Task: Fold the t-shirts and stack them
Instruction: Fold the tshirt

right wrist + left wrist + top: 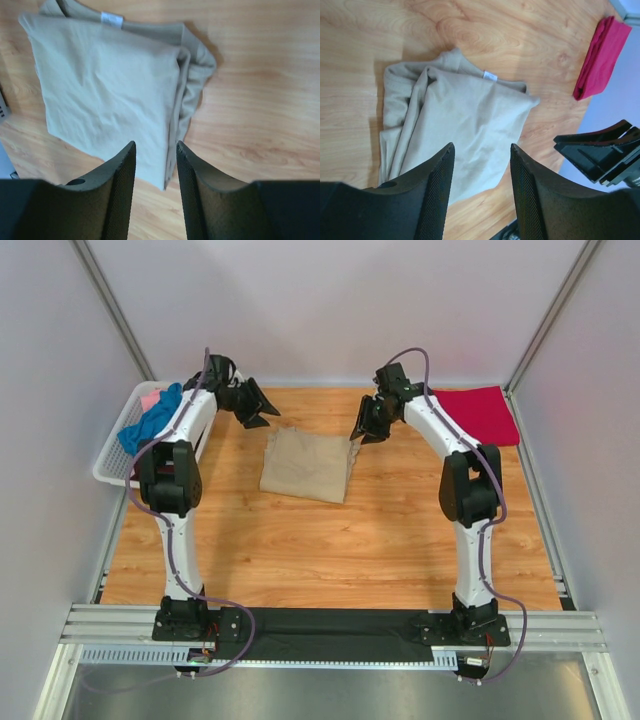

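Filling most of the top view, the wooden counter [330,550] carries all the things. At its far left edge stands a white lattice basket [112,472]. A blue t-shirt [150,423] lies bunched inside it and hangs a little over the rim. A pink t-shirt [150,397] shows just behind the blue one, at the far end of the basket.

The tan t-shirt [305,466] lies near the middle of the counter, a little toward the far side, between the two arms. It is folded into a rough rectangle. In the wrist views one side is smooth and flat, and the other side shows loose layers and wrinkles along the edge. The red t-shirt [482,412] lies in the far right corner of the counter, folded flat and well apart from the tan one.

The left end effector [258,412] hangs above the counter near the far left corner of the tan t-shirt. Its fingers [437,190] stand wide apart and nothing is between them. The right end effector [362,430] hangs just beside the far right corner of the same shirt. Its fingers [120,185] are also apart, with a narrower gap, and they hold nothing.

A small white label [490,75] sits at the collar of the tan t-shirt.
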You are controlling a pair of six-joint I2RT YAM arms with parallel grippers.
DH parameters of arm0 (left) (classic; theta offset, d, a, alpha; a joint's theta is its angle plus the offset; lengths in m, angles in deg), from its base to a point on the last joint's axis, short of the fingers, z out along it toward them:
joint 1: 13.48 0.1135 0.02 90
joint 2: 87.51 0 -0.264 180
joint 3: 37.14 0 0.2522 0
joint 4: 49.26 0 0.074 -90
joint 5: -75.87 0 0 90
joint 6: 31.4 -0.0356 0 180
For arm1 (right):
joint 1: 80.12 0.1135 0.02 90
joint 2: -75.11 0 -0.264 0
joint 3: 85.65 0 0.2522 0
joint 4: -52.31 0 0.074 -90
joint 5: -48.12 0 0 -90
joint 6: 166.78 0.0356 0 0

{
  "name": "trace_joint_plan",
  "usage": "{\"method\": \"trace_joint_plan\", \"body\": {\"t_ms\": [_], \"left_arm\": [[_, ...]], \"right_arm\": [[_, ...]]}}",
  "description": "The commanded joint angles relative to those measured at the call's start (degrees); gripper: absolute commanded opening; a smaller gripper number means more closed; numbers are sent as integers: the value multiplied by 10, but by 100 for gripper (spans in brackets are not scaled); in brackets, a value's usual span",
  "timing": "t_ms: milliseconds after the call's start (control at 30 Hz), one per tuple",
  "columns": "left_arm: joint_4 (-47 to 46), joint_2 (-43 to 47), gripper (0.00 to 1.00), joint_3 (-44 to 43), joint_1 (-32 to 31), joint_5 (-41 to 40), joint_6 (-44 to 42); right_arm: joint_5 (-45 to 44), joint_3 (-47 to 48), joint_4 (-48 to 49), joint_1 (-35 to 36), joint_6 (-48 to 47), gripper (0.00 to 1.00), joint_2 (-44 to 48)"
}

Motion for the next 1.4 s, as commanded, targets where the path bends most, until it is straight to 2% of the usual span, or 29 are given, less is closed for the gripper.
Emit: {"method": "trace_joint_plan", "body": {"t_ms": [0, 200, 267, 433, 600, 767, 967, 1100, 1200, 1367], "left_arm": [[9, 65, 55, 58, -12, -9, -49], [-37, 104, 55, 198, -33, 6, -70], [-51, 104, 55, 217, -33, -1, -81], [-43, 66, 56, 221, -33, -6, -103], [-35, 47, 56, 225, -33, -14, -119], [-10, 73, 56, 223, -33, -11, -123], [55, 150, 61, 194, -30, -41, -156], [78, 180, 65, 232, -27, -64, -175], [64, 191, 65, 283, -21, -45, -175], [41, 176, 65, 309, -12, -47, -187]], "right_arm": [[16, -51, 27, 6, -8, 40, 50], [55, -86, 34, 22, -36, 46, 36], [57, -96, 36, 25, -43, 47, 29], [64, -136, 54, 26, -47, 48, 17], [72, -220, 115, 29, -38, 47, 30], [66, -236, 123, 30, -36, 43, 29], [72, -261, 105, 32, -39, 48, 88], [84, -293, 112, 35, -26, 48, 126], [88, -315, 115, 44, -24, 48, 138], [101, -331, 141, 65, -5, 48, 134]]}}
